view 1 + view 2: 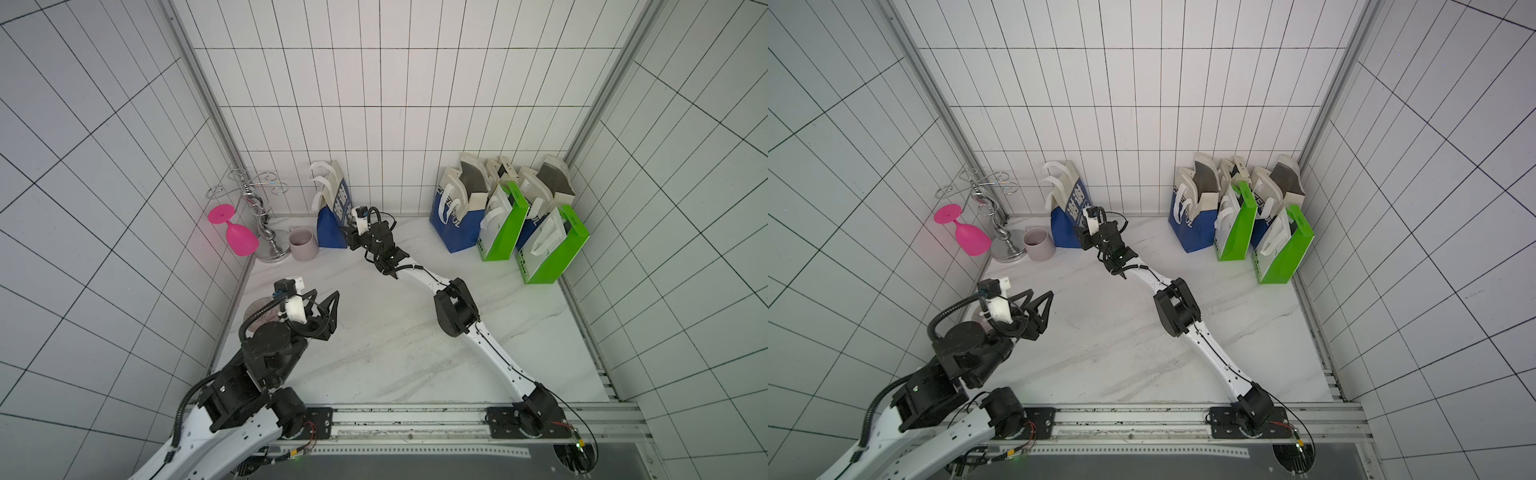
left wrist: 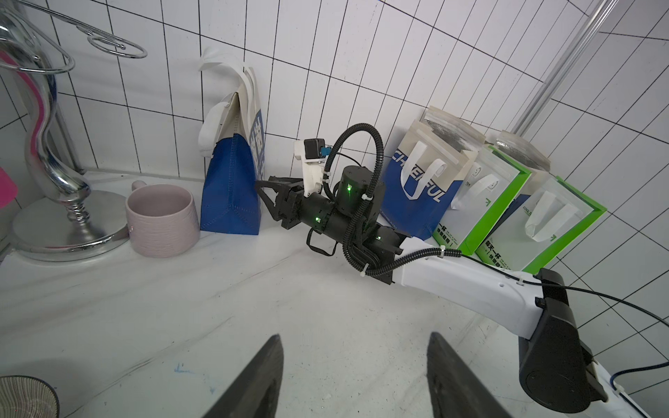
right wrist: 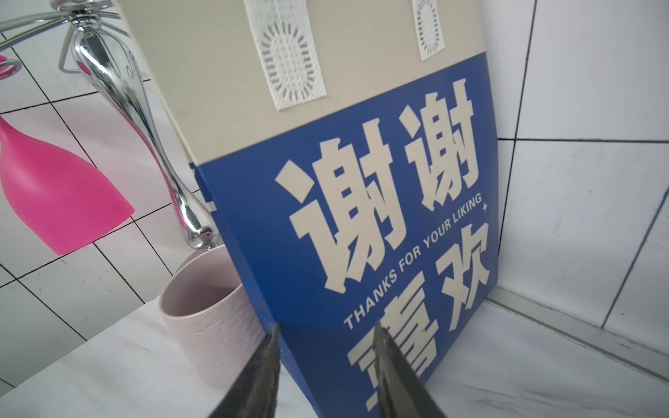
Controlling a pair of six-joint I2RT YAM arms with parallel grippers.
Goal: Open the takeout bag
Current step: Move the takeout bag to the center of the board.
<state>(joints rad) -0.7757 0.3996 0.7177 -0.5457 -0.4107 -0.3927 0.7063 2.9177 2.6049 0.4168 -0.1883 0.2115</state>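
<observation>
The takeout bag [image 1: 332,208] [image 1: 1067,208] is blue below and beige above, with white handles. It stands against the back wall with its top pressed flat. My right gripper [image 1: 347,230] [image 3: 325,331] is low at the bag's front corner. Its jaws are narrowed but still apart, one fingertip [image 3: 271,336] at the bag's [image 3: 362,181] folded edge and the other over the printed face. In the left wrist view the right gripper's tips [image 2: 259,186] reach the bag's [image 2: 231,188] side. My left gripper [image 1: 326,294] [image 2: 354,336] hovers open over bare table at the front left, holding nothing.
A pale pink mug [image 1: 303,243] stands right beside the bag. Left of it are a chrome rack [image 1: 262,216] and a hanging pink glass [image 1: 237,237]. Several open blue [image 1: 457,224] and green bags [image 1: 503,228] crowd the back right corner. A ribbed bowl [image 2: 25,394] lies under the left arm.
</observation>
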